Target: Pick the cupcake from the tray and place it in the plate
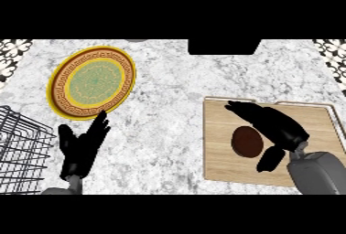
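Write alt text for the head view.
The right hand hovers open over a brown cupcake on a wooden tray. A yellow patterned plate lies far left on the marble counter, with the left hand resting open below it.

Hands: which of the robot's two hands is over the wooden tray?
The right hand, arched over the brown cupcake; the left hand rests below the plate.

Grey forearms end in black robot hand (82,148) pairs.

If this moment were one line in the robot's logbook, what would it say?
cupcake: on tray | right hand: open above cupcake, not gripping | left hand: open, resting below plate | plate: holds nothing
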Action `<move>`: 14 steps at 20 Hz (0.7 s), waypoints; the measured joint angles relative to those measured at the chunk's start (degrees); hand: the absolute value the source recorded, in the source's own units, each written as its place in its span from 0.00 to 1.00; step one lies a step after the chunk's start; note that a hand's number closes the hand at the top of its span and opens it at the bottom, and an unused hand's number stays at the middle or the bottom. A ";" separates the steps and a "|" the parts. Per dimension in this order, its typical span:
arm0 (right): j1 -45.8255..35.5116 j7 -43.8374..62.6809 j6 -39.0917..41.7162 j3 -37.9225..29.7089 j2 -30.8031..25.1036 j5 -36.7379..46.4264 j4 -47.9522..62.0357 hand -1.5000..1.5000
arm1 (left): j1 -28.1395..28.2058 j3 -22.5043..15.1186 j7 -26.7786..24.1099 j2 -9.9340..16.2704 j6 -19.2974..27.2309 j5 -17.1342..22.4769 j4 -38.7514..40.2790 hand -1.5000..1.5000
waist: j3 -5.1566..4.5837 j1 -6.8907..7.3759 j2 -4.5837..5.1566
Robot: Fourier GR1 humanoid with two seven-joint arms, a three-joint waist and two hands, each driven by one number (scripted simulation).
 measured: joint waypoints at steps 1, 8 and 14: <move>-0.66 -1.61 -0.46 -0.42 -0.40 0.58 2.15 0.00 | 0.16 0.02 0.42 -0.22 0.19 -0.18 -0.63 0.50 | -0.01 0.07 0.00; -1.45 -4.93 -2.46 3.55 1.06 7.33 6.34 1.00 | 1.58 -0.09 0.25 -1.34 -0.18 -1.84 -1.78 0.50 | -0.02 0.14 -0.01; -2.02 -10.45 -8.26 3.25 1.74 11.95 10.07 1.00 | 1.40 1.06 -0.91 -2.11 -1.59 -2.18 0.01 0.50 | -0.20 0.18 -0.28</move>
